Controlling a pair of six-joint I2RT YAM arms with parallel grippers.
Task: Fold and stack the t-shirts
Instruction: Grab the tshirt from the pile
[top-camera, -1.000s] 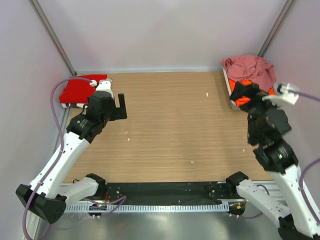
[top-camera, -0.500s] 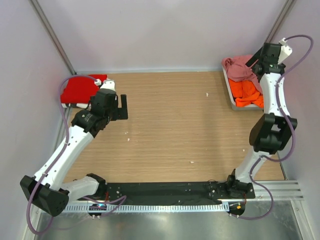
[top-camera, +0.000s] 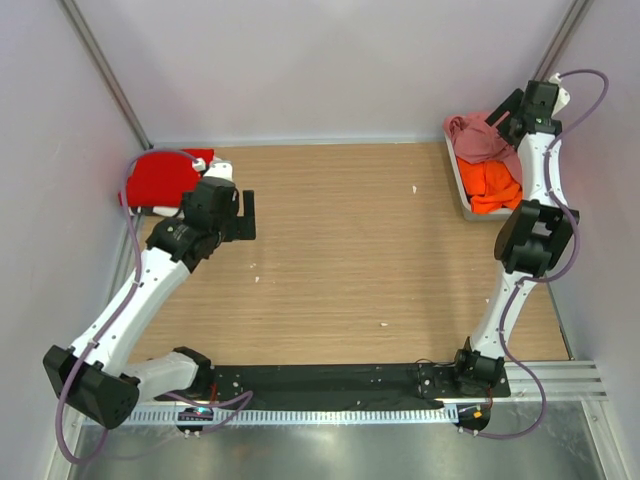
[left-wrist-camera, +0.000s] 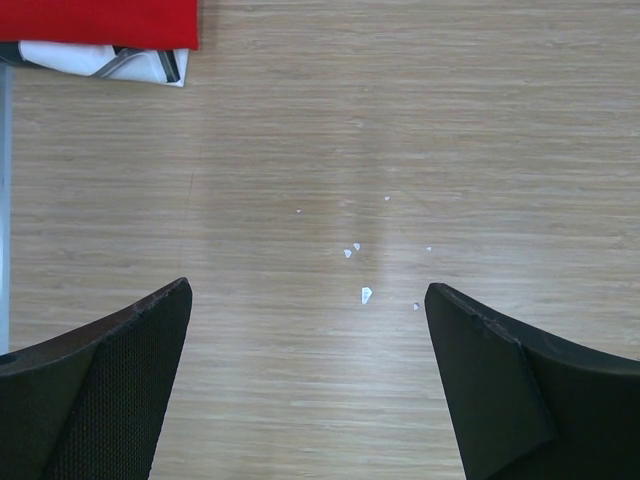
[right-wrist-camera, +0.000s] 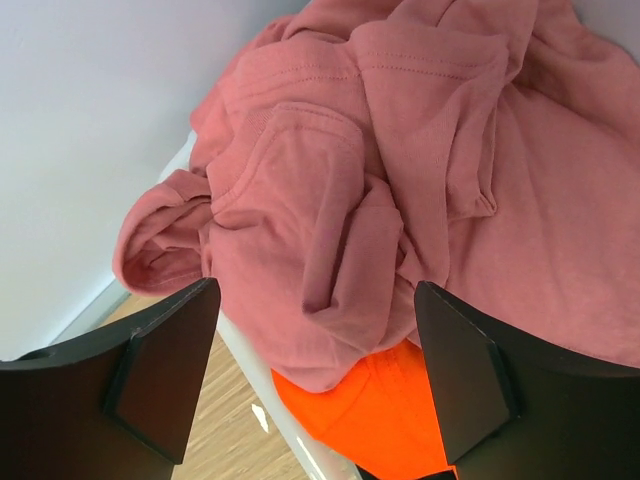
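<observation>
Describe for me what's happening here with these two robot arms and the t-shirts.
The arms are partway through folding and stacking t-shirts. The right gripper, open, hovers just over the crumpled pink t-shirt, which lies on an orange t-shirt in the basket at the far right corner of the table. The left gripper, also open, hangs over bare wood near the red t-shirt, which lies flat at the far left. Neither gripper holds anything.

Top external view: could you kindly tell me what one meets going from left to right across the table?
red t-shirt → left gripper → pink t-shirt
</observation>
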